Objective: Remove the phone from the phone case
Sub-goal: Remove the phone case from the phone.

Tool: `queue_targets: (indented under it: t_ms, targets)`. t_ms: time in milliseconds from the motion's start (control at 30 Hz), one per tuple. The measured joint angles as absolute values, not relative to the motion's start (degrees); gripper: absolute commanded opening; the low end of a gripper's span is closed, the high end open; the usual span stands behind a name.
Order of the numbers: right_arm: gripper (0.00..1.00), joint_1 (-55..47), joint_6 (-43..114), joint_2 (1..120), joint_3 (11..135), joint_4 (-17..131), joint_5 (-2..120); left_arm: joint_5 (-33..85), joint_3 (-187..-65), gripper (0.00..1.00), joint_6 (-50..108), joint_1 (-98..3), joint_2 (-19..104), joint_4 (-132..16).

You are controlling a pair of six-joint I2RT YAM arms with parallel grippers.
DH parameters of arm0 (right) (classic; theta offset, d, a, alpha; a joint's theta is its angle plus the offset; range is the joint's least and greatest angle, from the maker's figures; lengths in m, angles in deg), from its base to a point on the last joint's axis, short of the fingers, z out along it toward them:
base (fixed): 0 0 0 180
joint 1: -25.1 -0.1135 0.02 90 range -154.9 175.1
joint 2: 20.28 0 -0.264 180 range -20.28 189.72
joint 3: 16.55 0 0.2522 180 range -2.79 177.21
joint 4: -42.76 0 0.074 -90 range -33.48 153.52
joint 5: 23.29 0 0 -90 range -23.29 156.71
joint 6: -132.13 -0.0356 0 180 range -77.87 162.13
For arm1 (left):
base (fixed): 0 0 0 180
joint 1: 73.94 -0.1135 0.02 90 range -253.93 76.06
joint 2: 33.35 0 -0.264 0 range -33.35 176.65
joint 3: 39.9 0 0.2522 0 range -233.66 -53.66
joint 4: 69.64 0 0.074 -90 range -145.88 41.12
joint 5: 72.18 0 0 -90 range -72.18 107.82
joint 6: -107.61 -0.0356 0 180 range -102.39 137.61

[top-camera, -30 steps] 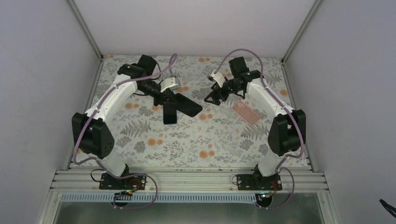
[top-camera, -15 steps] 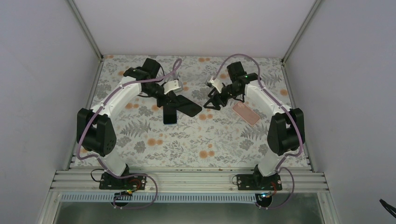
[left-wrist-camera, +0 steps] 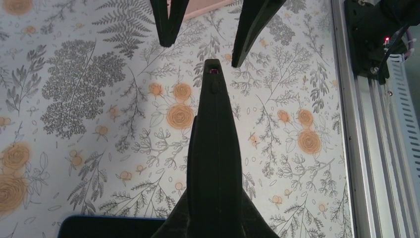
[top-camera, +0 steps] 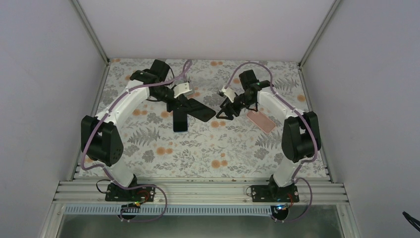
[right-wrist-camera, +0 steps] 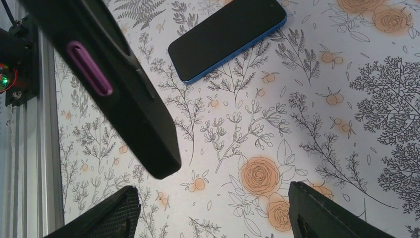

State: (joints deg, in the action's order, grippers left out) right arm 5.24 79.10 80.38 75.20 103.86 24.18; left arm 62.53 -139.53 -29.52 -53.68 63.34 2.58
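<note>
The black phone case (top-camera: 199, 111) is held on edge above the table by my left gripper (top-camera: 183, 102), which is shut on it. In the left wrist view the case (left-wrist-camera: 213, 148) runs up the middle. The dark phone (top-camera: 180, 120) with a blue rim lies flat on the table, outside the case, just below it. My right gripper (top-camera: 224, 109) is open and empty, just right of the case's free end. In the right wrist view the case (right-wrist-camera: 116, 89), with a purple side button, hangs at upper left, and the phone (right-wrist-camera: 228, 34) lies beyond; my open fingertips (right-wrist-camera: 101, 218) straddle bare cloth.
A flat pink rectangular object (top-camera: 261, 121) lies on the floral cloth to the right of my right gripper. The aluminium rail (top-camera: 198, 191) with the arm bases runs along the near edge. Walls close in the back and sides.
My right gripper has moved down and toward the near edge. My left arm shifted slightly and still holds the case; the phone has not moved.
</note>
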Motion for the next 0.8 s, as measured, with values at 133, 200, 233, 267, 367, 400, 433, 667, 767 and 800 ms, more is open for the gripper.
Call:
queue_targets:
  t_ms: [133, 200, 233, 267, 367, 400, 433, 667, 767, 800]
  targets:
    - [0.73, 5.2, 78.7, 81.5, 75.2, 103.3, 24.4, 63.5, -140.1, 0.02, -29.5, -53.7, 63.3, 3.0]
    - [0.73, 5.2, 78.3, 82.0, 75.2, 102.7, 24.5, 63.7, -140.1, 0.02, -29.6, -53.7, 63.2, 3.3]
    - [0.73, 5.2, 78.2, 82.1, 75.2, 102.6, 24.5, 63.7, -140.1, 0.02, -29.6, -53.7, 63.2, 3.3]
    - [0.73, 5.2, 78.0, 82.2, 75.2, 102.5, 24.6, 63.7, -140.1, 0.02, -29.6, -53.7, 63.2, 3.4]
    - [0.73, 5.2, 77.4, 82.3, 75.2, 102.2, 25.5, 63.8, -140.1, 0.02, -29.7, -53.7, 63.2, 3.6]
    - [0.73, 5.2, 77.3, 82.3, 75.2, 102.1, 25.7, 63.8, -140.1, 0.02, -29.7, -53.7, 63.2, 3.6]
    - [0.72, 5.2, 77.1, 82.4, 75.2, 102.0, 26.0, 63.8, -140.1, 0.02, -29.8, -53.7, 63.2, 3.8]
    - [0.71, 5.2, 77.0, 83.2, 75.9, 101.7, 26.8, 64.4, -140.1, 0.02, -29.9, -53.5, 63.2, 5.1]
    - [0.70, 5.2, 78.6, 83.2, 75.9, 103.2, 26.3, 64.4, -140.1, 0.02, -29.9, -53.5, 63.2, 5.2]
    - [0.70, 5.2, 79.2, 83.2, 75.9, 103.8, 26.2, 64.4, -140.1, 0.02, -29.9, -53.5, 63.2, 5.2]
